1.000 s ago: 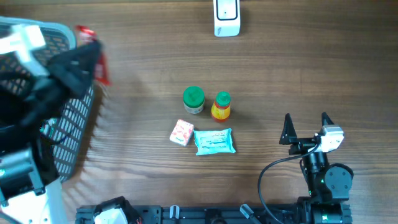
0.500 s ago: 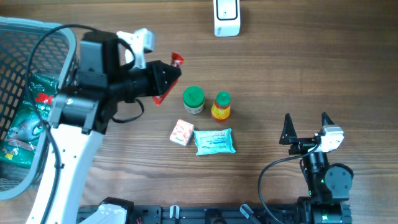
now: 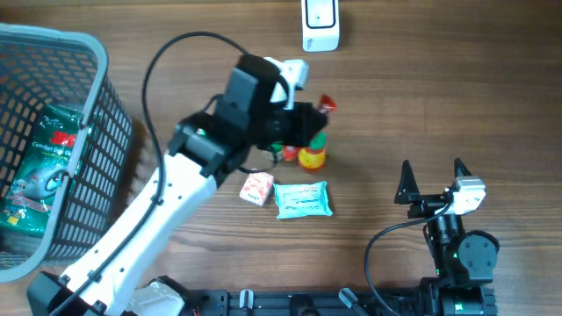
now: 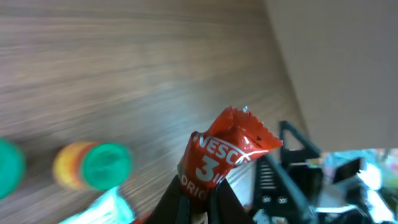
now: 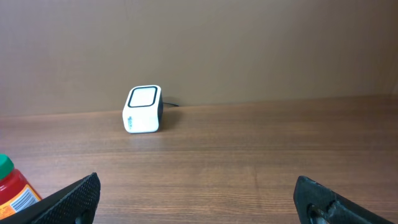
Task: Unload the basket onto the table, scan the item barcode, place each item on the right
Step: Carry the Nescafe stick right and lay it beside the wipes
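Pickup looks done, scan apparently yet to come | left hand (image 3: 309,121) clamps red sachet (image 3: 327,104) above mid-worktop, short of scanner (image 3: 320,25) at far edge | right hand (image 3: 432,183) wide, empty

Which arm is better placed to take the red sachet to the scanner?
Left: the left hand grips the red sachet near the white scanner; the right hand sits open, empty, farther away.

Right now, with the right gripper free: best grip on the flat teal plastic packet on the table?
Come straight down with the open right gripper and pinch the flat teal plastic packet across its shorter span, probably near its right end. It lies flat, and the small pink box crowds its left end.
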You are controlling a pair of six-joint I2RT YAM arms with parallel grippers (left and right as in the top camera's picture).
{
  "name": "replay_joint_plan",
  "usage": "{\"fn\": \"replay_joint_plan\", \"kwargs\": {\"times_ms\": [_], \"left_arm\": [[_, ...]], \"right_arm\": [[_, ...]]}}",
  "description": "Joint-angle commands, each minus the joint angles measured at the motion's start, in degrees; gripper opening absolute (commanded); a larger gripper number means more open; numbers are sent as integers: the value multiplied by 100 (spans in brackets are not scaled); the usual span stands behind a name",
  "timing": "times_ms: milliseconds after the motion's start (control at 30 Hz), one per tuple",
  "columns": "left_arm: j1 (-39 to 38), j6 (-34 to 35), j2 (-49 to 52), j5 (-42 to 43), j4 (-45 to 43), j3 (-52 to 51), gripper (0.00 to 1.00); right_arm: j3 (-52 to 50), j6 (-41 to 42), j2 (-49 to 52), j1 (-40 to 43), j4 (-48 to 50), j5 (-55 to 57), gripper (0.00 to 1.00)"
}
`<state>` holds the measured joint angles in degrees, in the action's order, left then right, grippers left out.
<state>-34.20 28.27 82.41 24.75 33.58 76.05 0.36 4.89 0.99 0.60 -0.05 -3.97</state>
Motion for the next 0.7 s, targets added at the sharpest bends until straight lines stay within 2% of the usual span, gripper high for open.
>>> {"fn": "replay_joint_plan", "kwargs": {"times_ms": [0,100,267,400,500,533,567,667], "left_arm": [[-442,702,98,-114,-470,-15,4],[-898,699,372,-649,-914,-15,4],[-1497,750,1471,-826,-1690,-15,4],[-1517,1657,2398,-1093,-1921,-15,4],[-1526,1895,2752,-1121,-1923,-15,4],[-1537,1895,2879,-1147,-1923,-15,12],[-1547,1891,2929,-1163,-1919,-15,15],[-1585,1891,3049,-1392,-1770,-15,16]], "right_arm": [[-7,-26,-20,13,11,52,100],[-7,-26,-20,13,9,52,100],[-7,-26,-20,13,9,55,100],[-7,-26,-20,13,9,52,100],[-7,-28,-20,13,11,52,100],[-7,-26,-20,13,9,52,100],[-7,-26,-20,13,9,52,100],[-7,-26,-20,13,11,52,100]]}}
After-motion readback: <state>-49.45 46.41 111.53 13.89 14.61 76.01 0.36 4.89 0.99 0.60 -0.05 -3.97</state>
